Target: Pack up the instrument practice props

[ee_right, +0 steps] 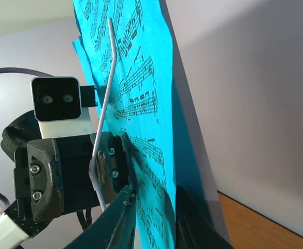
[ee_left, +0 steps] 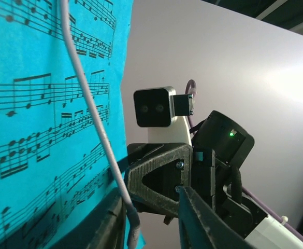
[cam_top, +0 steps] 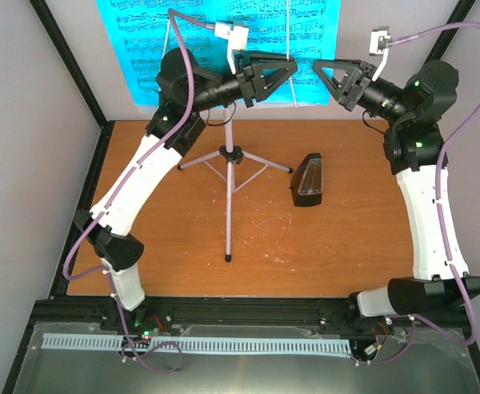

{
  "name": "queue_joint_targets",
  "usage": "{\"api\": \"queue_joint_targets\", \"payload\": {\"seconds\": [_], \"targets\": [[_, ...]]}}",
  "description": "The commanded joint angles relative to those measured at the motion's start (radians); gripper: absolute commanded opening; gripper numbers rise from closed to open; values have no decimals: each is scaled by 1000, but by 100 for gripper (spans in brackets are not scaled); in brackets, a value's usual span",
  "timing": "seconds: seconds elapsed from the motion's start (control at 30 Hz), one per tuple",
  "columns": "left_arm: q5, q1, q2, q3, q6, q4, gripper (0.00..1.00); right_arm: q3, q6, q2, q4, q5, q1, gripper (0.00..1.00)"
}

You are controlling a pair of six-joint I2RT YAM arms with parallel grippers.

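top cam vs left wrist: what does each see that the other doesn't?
Top only: the stand's tripod legs, metronome, table, and the left arm and right arm at full length. Left wrist only: notes readable up close, and the lens face of the right wrist camera. Both: blue sheet music and the right gripper.

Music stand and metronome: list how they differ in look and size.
The music stand is white and spindly, on three spread legs; the metronome is a black, compact wedge. The stand rises tall and carries cyan sheets; the metronome sits low and bears nothing. Both rest on the wooden table.
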Motion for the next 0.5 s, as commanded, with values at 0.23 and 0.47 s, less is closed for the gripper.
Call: {"api": "queue_joint_targets", "payload": {"seconds": [0.23, 0.47], "targets": [[-14, -15, 3, 53, 5, 38, 4, 93, 4, 37, 28, 29, 20, 6], [-17, -16, -1, 52, 12, 28, 0, 61, -24, 2, 36, 100, 20, 3]]}}
